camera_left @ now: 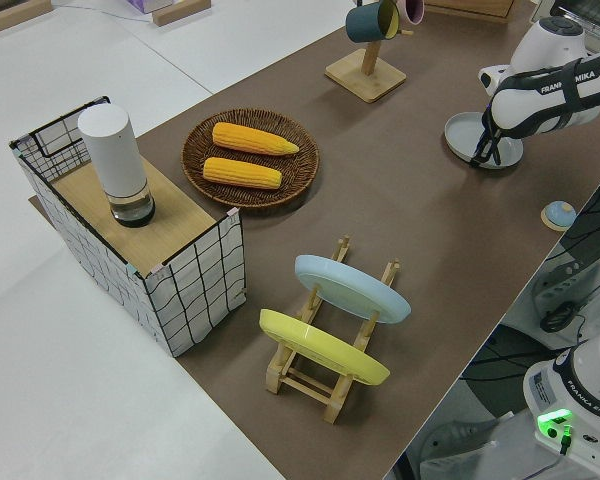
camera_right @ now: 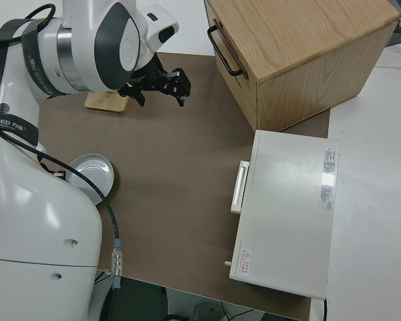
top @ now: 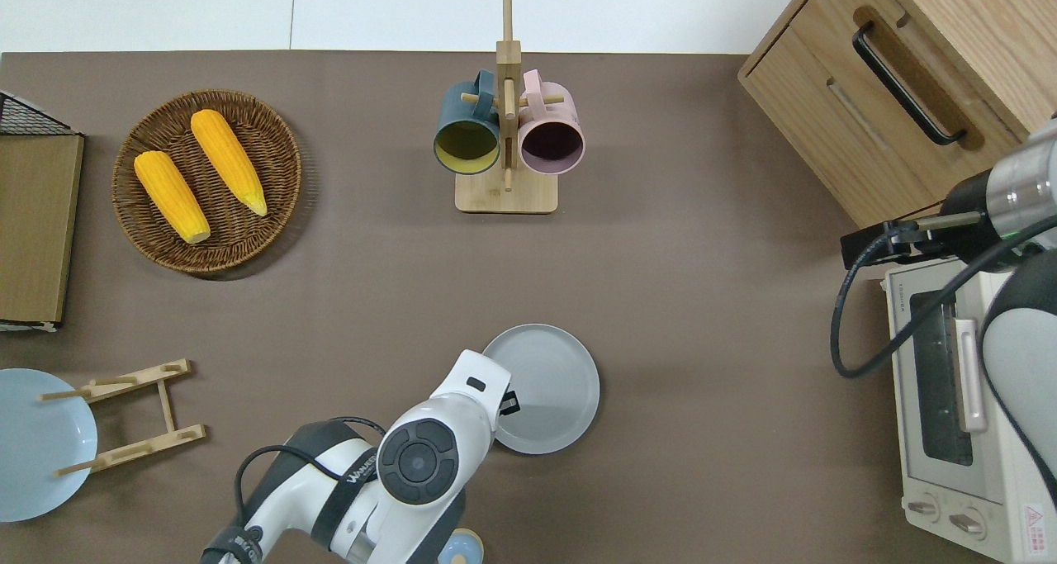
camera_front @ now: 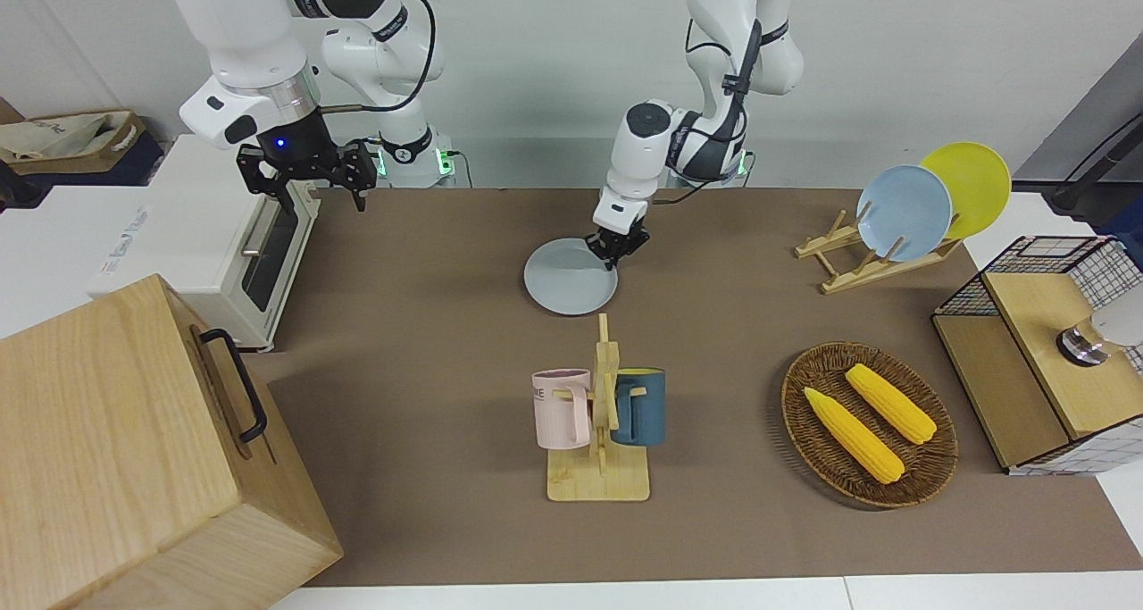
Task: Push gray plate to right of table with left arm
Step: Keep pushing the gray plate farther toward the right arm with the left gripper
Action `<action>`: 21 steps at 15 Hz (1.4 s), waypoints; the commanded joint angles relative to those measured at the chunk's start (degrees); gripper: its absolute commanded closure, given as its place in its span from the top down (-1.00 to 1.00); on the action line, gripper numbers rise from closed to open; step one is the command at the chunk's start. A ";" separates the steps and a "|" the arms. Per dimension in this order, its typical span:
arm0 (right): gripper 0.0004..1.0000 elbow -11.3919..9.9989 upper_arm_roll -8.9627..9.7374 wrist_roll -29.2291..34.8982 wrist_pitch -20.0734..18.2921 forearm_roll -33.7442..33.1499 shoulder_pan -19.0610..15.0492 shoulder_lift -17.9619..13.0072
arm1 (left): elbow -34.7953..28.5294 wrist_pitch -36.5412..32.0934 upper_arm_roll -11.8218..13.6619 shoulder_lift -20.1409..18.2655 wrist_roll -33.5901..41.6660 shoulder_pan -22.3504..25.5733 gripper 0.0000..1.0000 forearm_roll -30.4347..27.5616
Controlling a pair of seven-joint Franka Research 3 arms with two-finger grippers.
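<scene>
The gray plate (camera_front: 570, 279) lies flat on the brown table (camera_front: 429, 342), near its middle and closer to the robots than the mug rack; it also shows in the overhead view (top: 549, 386). My left gripper (camera_front: 615, 249) is down at the plate's rim, on the edge toward the left arm's end, and touches it (top: 509, 403). The left side view shows the gripper (camera_left: 478, 160) at the plate (camera_left: 485, 135). The right arm's gripper (camera_front: 305, 171) is parked.
A wooden mug rack (camera_front: 598, 413) with a pink and a dark blue mug stands farther from the robots than the plate. A wicker basket (camera_front: 868, 424) with two corn cobs, a plate rack (camera_front: 880, 257) and a wire crate (camera_front: 1045, 351) are at the left arm's end. A toaster oven (camera_front: 223, 244) and wooden drawer box (camera_front: 134, 449) are at the right arm's end.
</scene>
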 commanded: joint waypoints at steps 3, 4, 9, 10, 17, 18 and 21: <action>0.97 0.08 -0.01 0.18 -0.59 0.40 -0.04 -0.33 | 5.82 0.70 -1.89 6.16 -6.69 -3.27 -1.00 -0.34; 0.97 0.08 -0.01 0.18 -0.59 0.40 -0.04 -0.33 | 7.05 0.70 -2.51 7.04 -7.92 -3.27 -1.00 -0.34; 0.97 0.08 -0.01 0.18 -0.59 0.40 -0.04 -0.33 | 12.15 0.70 -5.50 10.38 -12.32 -3.36 -1.00 -0.26; 0.97 0.16 -0.01 0.18 -0.59 0.40 -0.04 -0.33 | 13.73 0.70 -6.03 11.86 -13.64 -3.71 -1.00 -0.25; 0.97 0.08 -0.01 0.27 -0.59 0.40 -0.04 -0.33 | 23.31 2.01 -6.91 19.51 -19.62 -6.96 -1.00 0.53; 0.97 0.08 -0.01 0.18 -0.59 0.40 -0.04 -0.33 | 24.02 2.89 -6.91 20.31 -19.63 -7.83 -1.00 0.45; 0.97 0.08 -0.01 0.18 -0.59 0.40 -0.04 -0.33 | 24.64 5.44 -6.91 21.90 -20.06 -9.25 -1.00 0.45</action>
